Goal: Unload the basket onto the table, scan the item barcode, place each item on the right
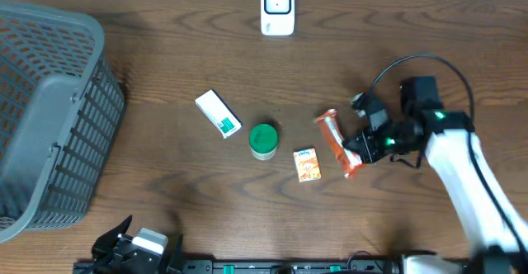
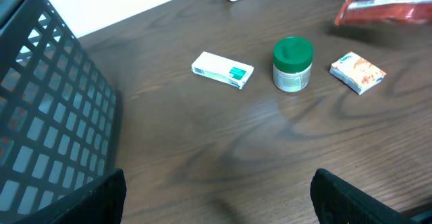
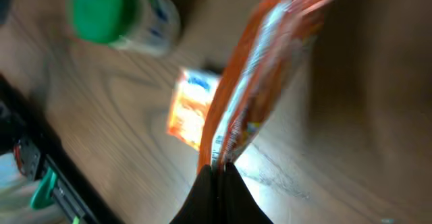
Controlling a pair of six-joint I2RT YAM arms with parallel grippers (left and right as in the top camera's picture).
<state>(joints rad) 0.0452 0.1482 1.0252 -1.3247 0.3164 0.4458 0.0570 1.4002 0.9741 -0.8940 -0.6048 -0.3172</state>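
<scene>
My right gripper [image 1: 360,153] is shut on the middle of a long orange snack packet [image 1: 333,138], right of the table's middle. In the right wrist view the black fingertips [image 3: 219,173] pinch the packet near its middle, and one half stretches away from them. The packet also shows blurred at the top right of the left wrist view [image 2: 385,9]. A white scanner [image 1: 277,8] stands at the table's far edge. My left gripper [image 1: 124,245] is at the near left edge, open with nothing between its fingers [image 2: 337,190].
A white and green box [image 1: 218,113], a green-lidded jar [image 1: 263,140] and a small orange box [image 1: 307,164] lie in a row mid-table, left of the packet. A grey mesh basket [image 1: 49,109] fills the left side, close to the left gripper.
</scene>
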